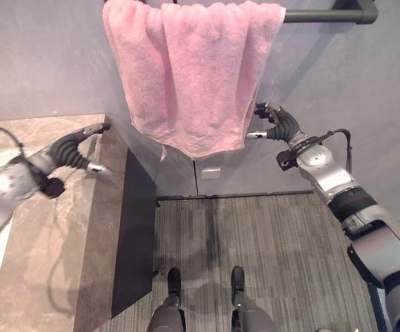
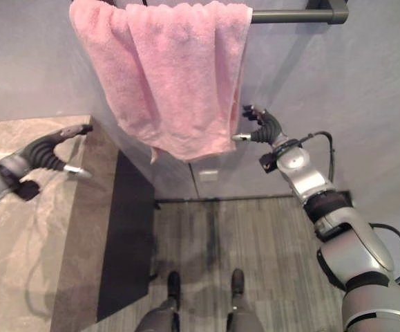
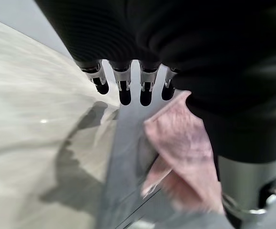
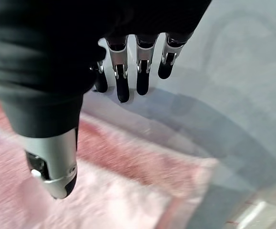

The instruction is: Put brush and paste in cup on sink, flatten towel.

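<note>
One pink towel [image 1: 189, 72] hangs folded over the single dark rail [image 1: 327, 14] fixed to the grey wall [image 1: 41, 55] in front of me, bunched so that its bottom edge runs crooked and a small corner of the back layer dangles at the low left. My right hand [image 1: 274, 123] is raised to the towel's right edge, near its lower corner; from the head camera I cannot tell whether it touches the cloth. My right wrist camera shows the fingers [image 4: 144, 71] straight and spread with the thumb [image 4: 52, 164] held apart, nothing between them, and the pink cloth lies just past the thumb. My left hand [image 1: 82, 149] hovers over the corner of the marble counter [image 1: 54, 235] on my left, well apart from the towel, its fingers [image 3: 123, 86] straight and side by side, holding nothing. Beyond them the left wrist camera catches the towel hanging further off. The counter's dark side panel [image 1: 136, 228] drops down to the striped grey floor [image 1: 269, 242]. One small pale plate [image 1: 211, 173] sits low on the wall beneath the towel. Nothing lies between either hand and the cloth. I count one towel, one rail, one counter and my two hands.
</note>
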`<state>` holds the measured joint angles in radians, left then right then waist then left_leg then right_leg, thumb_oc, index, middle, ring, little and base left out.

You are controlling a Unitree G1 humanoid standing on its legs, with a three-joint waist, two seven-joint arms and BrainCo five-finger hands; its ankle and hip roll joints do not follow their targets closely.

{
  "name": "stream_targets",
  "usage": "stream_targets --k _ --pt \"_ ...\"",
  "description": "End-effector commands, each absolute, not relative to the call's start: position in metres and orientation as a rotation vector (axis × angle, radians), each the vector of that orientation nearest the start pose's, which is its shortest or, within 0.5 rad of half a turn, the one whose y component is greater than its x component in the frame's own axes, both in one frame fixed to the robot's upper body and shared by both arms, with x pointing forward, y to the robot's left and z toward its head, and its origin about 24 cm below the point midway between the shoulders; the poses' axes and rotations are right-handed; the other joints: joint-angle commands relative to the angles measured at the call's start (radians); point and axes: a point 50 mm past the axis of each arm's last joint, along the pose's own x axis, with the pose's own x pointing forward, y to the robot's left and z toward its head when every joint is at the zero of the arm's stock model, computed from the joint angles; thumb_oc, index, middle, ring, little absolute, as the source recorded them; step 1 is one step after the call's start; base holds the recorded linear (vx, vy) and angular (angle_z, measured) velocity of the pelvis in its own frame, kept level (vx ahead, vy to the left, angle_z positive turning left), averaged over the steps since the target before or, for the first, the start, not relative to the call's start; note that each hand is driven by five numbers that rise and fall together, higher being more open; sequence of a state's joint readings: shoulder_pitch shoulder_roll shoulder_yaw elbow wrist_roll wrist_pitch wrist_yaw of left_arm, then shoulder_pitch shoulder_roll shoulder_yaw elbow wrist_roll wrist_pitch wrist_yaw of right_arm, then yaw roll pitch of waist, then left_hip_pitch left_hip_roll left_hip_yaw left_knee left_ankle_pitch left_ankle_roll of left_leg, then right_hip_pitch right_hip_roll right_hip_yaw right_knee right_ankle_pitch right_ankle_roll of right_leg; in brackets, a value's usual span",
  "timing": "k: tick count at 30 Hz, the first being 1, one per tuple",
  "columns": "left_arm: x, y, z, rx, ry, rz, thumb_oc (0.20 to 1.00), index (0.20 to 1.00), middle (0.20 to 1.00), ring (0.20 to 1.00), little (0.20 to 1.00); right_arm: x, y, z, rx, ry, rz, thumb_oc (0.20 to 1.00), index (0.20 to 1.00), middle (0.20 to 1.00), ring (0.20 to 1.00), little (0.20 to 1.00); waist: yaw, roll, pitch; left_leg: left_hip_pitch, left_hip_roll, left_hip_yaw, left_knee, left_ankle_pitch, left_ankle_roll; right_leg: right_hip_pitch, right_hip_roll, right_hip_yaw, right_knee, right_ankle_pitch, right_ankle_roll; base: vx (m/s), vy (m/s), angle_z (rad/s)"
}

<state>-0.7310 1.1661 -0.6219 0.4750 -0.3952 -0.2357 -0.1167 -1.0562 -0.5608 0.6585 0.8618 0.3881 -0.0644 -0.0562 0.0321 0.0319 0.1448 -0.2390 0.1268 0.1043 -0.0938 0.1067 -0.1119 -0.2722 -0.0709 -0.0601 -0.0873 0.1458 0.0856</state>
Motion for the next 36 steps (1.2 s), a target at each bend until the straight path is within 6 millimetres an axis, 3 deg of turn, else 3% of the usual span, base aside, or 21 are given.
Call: stream_targets --k 1,3,12,20,23,24,25,26,27,31,36 --pt "0.334 0.293 0.226 0.872 -0.220 -0.134 1.000 1.000 1.000 1.000 1.000 0.412 -0.159 0.213 -0.565 -0.229 0.132 1.000 1.000 1.000 1.000 1.000 0.002 -0.028 -0.016 0.006 0.022 0.014 0.007 0.020 -0.041 0.007 -0.137 0.057 0.000 0.046 0.131 0.05 0.077 -0.02" --pt "0.346 0.289 0.232 0.873 -0.226 -0.108 1.000 1.000 1.000 1.000 1.000 0.417 -0.147 0.218 -0.562 -0.225 0.137 1.000 1.000 1.000 1.000 1.000 -0.007 -0.030 -0.013 -0.004 0.017 0.014 0.007 0.018 -0.040 -0.004 -0.138 0.061 0.000 0.046 0.132 0.04 0.065 -0.04" --pt "0.364 0.266 0.269 0.865 -0.316 -0.111 1.000 1.000 1.000 1.000 1.000 0.413 -0.115 0.229 -0.456 -0.235 0.300 1.000 1.000 1.000 1.000 1.000 -0.024 -0.046 -0.013 -0.018 0.019 0.014 0.007 0.015 -0.042 -0.021 -0.136 0.070 0.000 0.051 0.136 0.03 0.020 -0.05" --pt "0.365 0.245 0.277 0.869 -0.361 -0.189 1.000 1.000 1.000 1.000 1.000 0.401 -0.088 0.230 -0.337 -0.246 0.484 1.000 1.000 1.000 1.000 1.000 -0.028 -0.057 -0.014 -0.011 0.020 0.017 0.007 0.009 -0.042 -0.016 -0.138 0.073 0.000 0.046 0.136 0.00 0.000 0.00" --pt "0.370 0.235 0.270 0.801 -0.357 -0.220 1.000 1.000 1.000 1.000 1.000 0.398 -0.082 0.231 -0.332 -0.252 0.520 1.000 1.000 1.000 1.000 1.000 -0.032 -0.060 -0.014 -0.007 0.019 0.018 0.007 0.008 -0.044 -0.013 -0.139 0.069 0.000 0.043 0.137 0.00 0.000 0.00" --pt "0.370 0.235 0.269 0.800 -0.357 -0.221 1.000 1.000 1.000 1.000 1.000 0.398 -0.082 0.231 -0.332 -0.252 0.520 0.592 0.592 0.592 0.592 0.592 -0.032 -0.060 -0.014 -0.007 0.019 0.018 0.007 0.008 -0.044 -0.013 -0.139 0.069 0.000 0.043 0.137 0.00 0.000 0.00" --pt "0.374 0.230 0.261 0.760 -0.322 -0.250 0.658 0.658 0.658 0.658 0.658 0.397 -0.080 0.229 -0.319 -0.239 0.531 0.200 0.200 0.200 0.200 0.200 -0.033 -0.058 -0.014 -0.007 0.018 0.018 0.007 0.008 -0.043 -0.013 -0.140 0.069 0.000 0.043 0.137 0.00 0.000 0.00" --pt "0.374 0.230 0.261 0.760 -0.322 -0.250 0.567 0.567 0.567 0.567 0.567 0.397 -0.080 0.229 -0.319 -0.239 0.531 0.200 0.200 0.200 0.200 0.200 -0.033 -0.058 -0.014 -0.007 0.018 0.018 0.007 0.008 -0.043 -0.013 -0.140 0.069 0.000 0.043 0.137 0.00 0.000 0.00" --pt "0.377 0.214 0.249 0.677 -0.281 -0.338 0.200 0.200 0.200 0.200 0.200 0.398 -0.079 0.222 -0.269 -0.213 0.524 0.200 0.200 0.200 0.200 0.200 -0.035 -0.053 -0.013 -0.002 0.019 0.016 0.007 0.008 -0.044 -0.008 -0.140 0.070 0.000 0.041 0.136 0.00 0.000 0.00" --pt "0.365 0.200 0.245 0.659 -0.308 -0.443 0.200 0.200 0.200 0.200 0.200 0.390 -0.080 0.220 -0.294 -0.236 0.555 0.200 0.200 0.200 0.200 0.200 -0.036 -0.052 -0.020 0.013 0.019 0.018 0.007 0.002 -0.044 0.007 -0.141 0.068 0.000 0.033 0.137 0.00 0.000 0.00" --pt "0.356 0.212 0.226 0.631 -0.275 -0.450 0.200 0.200 0.200 0.200 0.200 0.381 -0.088 0.211 -0.265 -0.239 0.586 0.200 0.200 0.200 0.200 0.200 -0.033 -0.052 -0.045 0.050 0.022 0.025 0.007 -0.010 -0.044 0.043 -0.143 0.061 0.000 0.017 0.133 0.01 -0.020 -0.02"
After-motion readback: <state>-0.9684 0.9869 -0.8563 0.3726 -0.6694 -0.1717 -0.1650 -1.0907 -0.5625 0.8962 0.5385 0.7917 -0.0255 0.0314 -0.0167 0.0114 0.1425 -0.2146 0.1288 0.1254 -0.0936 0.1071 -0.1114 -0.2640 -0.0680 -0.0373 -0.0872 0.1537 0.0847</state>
